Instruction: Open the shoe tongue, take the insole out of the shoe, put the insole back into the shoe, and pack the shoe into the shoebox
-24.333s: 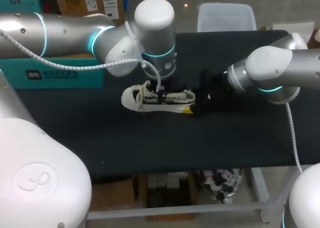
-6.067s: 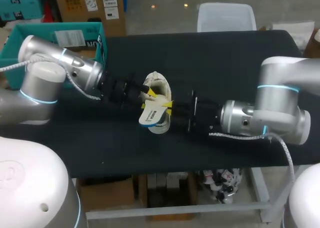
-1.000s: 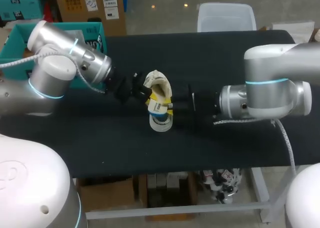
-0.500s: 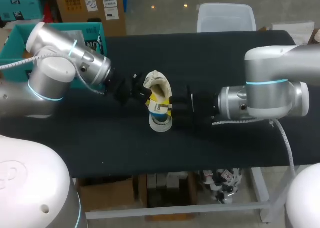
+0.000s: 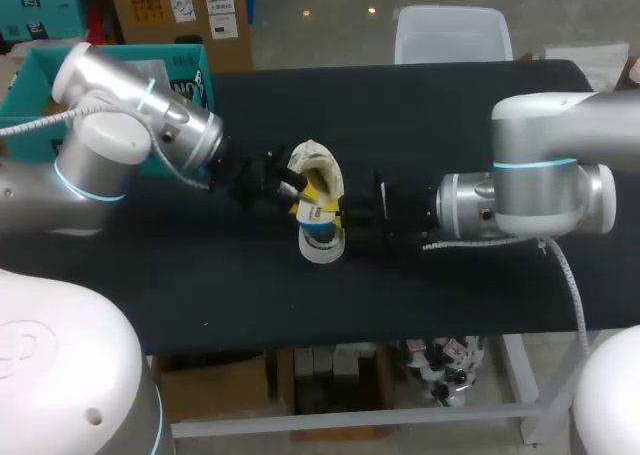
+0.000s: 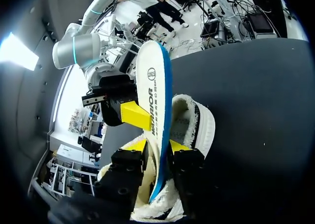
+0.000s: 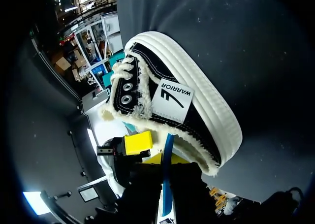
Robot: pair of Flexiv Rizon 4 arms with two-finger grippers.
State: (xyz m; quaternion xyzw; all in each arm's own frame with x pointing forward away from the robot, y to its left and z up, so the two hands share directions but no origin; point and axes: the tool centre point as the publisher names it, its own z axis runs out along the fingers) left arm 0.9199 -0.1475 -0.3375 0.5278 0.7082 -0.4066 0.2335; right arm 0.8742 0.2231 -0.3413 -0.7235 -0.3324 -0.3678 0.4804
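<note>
L gripper, R gripper clamp 1 insole (in 1 shoe).

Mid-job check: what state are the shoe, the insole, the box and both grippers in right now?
shoe: on the table between the grippers, not boxed.
insole: partly out, one end in the shoe's opening.
left gripper: shut on insole, at the shoe's fleecy collar.
right gripper: shut on insole, farther along it.
teal box: open-topped, no shoe in it.
</note>
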